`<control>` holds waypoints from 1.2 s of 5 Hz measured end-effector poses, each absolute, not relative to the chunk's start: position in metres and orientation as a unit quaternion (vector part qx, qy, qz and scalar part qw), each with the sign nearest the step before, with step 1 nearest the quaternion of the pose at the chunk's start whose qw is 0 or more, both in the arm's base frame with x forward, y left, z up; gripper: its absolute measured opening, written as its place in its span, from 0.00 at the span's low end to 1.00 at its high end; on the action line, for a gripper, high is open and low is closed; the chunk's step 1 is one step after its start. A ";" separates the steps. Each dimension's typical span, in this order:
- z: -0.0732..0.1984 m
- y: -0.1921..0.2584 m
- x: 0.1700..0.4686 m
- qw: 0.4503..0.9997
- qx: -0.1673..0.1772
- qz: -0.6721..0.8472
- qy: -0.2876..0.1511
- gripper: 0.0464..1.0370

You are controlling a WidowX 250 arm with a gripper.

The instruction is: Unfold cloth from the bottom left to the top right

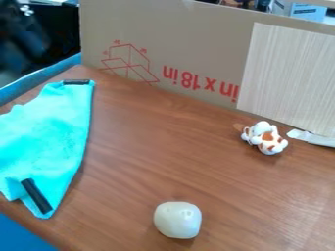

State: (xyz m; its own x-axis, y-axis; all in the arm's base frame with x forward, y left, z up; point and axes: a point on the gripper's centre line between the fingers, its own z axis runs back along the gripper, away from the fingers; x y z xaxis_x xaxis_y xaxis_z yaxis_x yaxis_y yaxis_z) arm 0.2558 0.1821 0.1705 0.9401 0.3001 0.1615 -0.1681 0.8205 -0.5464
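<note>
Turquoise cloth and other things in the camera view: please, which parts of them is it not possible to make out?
All in the camera view:
- Turquoise cloth: its left side is cut off by the left edge; any layers beneath are hidden by its upper surface.
- Dark shapes at upper left: too blurred and dark to name.
- Blue-and-white box: lower part hidden by the cardboard.
- White-and-brown figure: too small for fine details.
</note>
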 end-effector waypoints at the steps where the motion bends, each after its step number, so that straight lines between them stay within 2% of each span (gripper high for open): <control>1: 0.169 0.211 0.240 0.956 -0.217 0.146 -0.136 0.96; 2: 0.167 0.245 0.225 0.950 -0.185 0.173 -0.184 0.96; 4: 0.136 0.288 0.202 0.931 -0.194 0.185 -0.246 0.96; 6: 0.110 0.305 0.180 0.929 -0.155 0.196 -0.275 0.96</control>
State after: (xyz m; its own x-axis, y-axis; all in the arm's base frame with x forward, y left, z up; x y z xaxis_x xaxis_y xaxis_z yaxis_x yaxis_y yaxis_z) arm 0.1795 0.3051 0.1102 0.7727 0.4483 0.4494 -0.2779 0.8754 -0.3954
